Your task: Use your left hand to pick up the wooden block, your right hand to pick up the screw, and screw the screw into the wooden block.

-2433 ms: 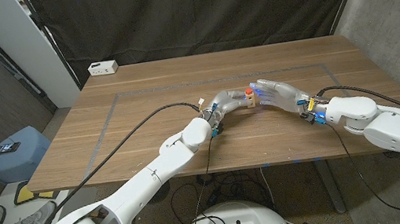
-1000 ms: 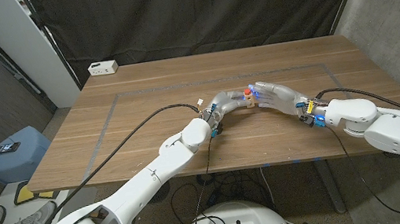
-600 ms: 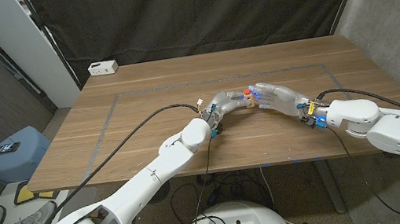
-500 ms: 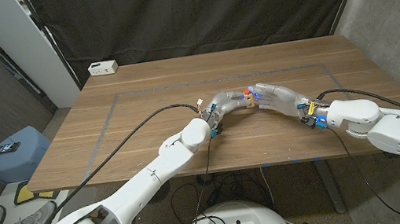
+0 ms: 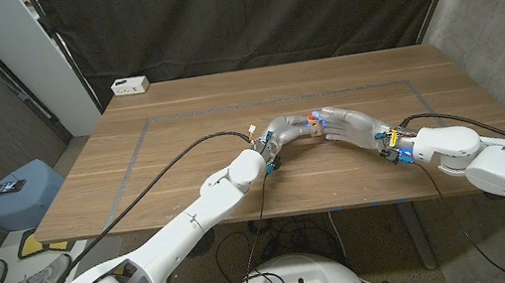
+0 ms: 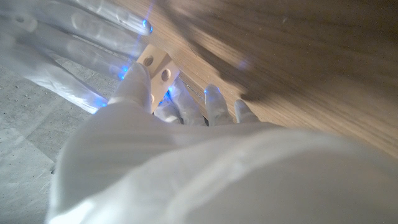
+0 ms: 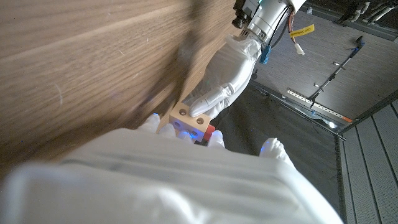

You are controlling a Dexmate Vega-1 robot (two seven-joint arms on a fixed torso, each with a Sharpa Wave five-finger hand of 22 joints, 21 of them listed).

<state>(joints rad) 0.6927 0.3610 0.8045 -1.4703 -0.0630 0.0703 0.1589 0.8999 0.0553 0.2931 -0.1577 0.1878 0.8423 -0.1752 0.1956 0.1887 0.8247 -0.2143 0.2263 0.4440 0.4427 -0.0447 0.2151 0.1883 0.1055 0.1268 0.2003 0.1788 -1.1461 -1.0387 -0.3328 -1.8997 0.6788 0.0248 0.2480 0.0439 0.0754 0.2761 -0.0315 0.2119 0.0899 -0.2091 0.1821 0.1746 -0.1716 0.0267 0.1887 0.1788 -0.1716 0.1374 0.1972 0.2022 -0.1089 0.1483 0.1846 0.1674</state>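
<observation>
The right hand has crept slightly toward nine o'clock, fingers open beside the red-headed screw in the wooden block gripped by the left hand.

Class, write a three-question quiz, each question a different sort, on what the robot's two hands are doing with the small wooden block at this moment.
1. True or false: the left hand holds the small pale wooden block with round holes above the brown wooden table.
2. Multiple choice: the red-headed screw is (A) at the block, by the right hand; (B) beside the white box; (C) on the floor.
3. Fill in: the white box lies at the table's far ____ corner.

Key: 1 true; 2 A; 3 left.
</observation>
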